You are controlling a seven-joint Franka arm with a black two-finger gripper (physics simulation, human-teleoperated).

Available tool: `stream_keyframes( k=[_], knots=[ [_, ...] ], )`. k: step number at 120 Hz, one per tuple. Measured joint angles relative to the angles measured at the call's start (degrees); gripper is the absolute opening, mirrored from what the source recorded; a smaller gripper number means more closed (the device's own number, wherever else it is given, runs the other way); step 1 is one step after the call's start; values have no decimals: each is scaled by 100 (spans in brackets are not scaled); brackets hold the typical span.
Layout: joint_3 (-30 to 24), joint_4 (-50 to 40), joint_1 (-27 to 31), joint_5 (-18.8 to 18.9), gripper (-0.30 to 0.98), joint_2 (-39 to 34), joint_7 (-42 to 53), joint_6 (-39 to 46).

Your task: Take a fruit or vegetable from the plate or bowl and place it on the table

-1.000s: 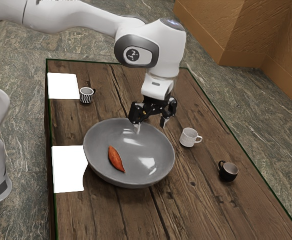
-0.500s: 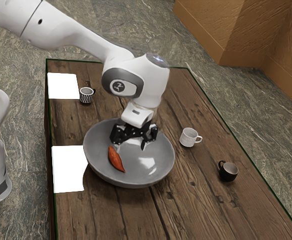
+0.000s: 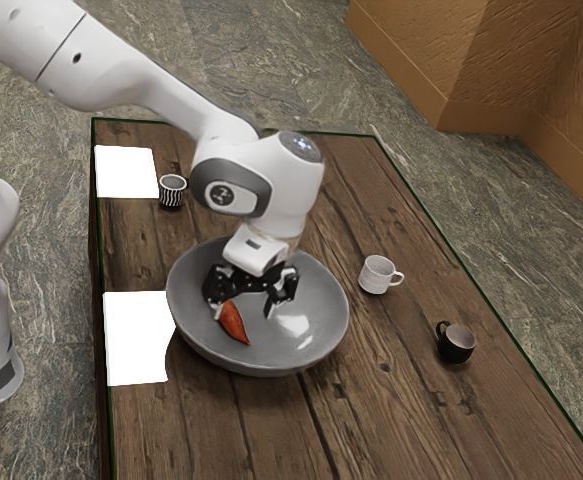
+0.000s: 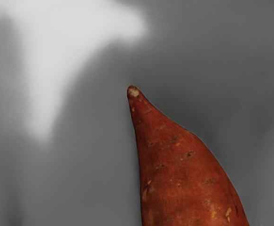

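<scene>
Low in the grey bowl (image 3: 316, 345), the tool (image 3: 243, 312) is held with its two fingers spread wide, and directly beneath it, between them, a reddish-orange sweet potato (image 3: 235, 325) is seen lying on the bowl's inside, one tapered end shown in the wrist view. Past the rim, to the exterior view's right of the tool, a white mug (image 3: 376, 276) is set on the wooden desk (image 3: 371, 410), with a dark mug (image 3: 455, 346) placed farther out on that side. To the exterior view's upper left of the tool, a striped cup (image 3: 172, 193) is found beside a white rectangle (image 3: 126, 172).
</scene>
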Motion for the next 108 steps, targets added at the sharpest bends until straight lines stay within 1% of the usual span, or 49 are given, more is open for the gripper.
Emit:
stream_keyframes(
  k=[33, 40, 48, 68, 74, 81, 89, 108],
  knots=[
    [-37, -94, 0, 0, 67, 14, 26, 167],
    [-36, -98, 0, 0, 61, 19, 25, 182],
    [-45, -99, 0, 1, 50, 16, 24, 195],
    [-139, -99, -1, 0, 36, 1, -15, 198],
    [-145, -96, -1, -1, 27, -15, -29, 191],
    [-153, -90, 0, 0, 20, -27, -48, 177],
    [-157, -82, 0, 2, 17, -41, -71, 163],
    [-159, -67, 0, 5, 16, -47, -119, 142]
  ],
)
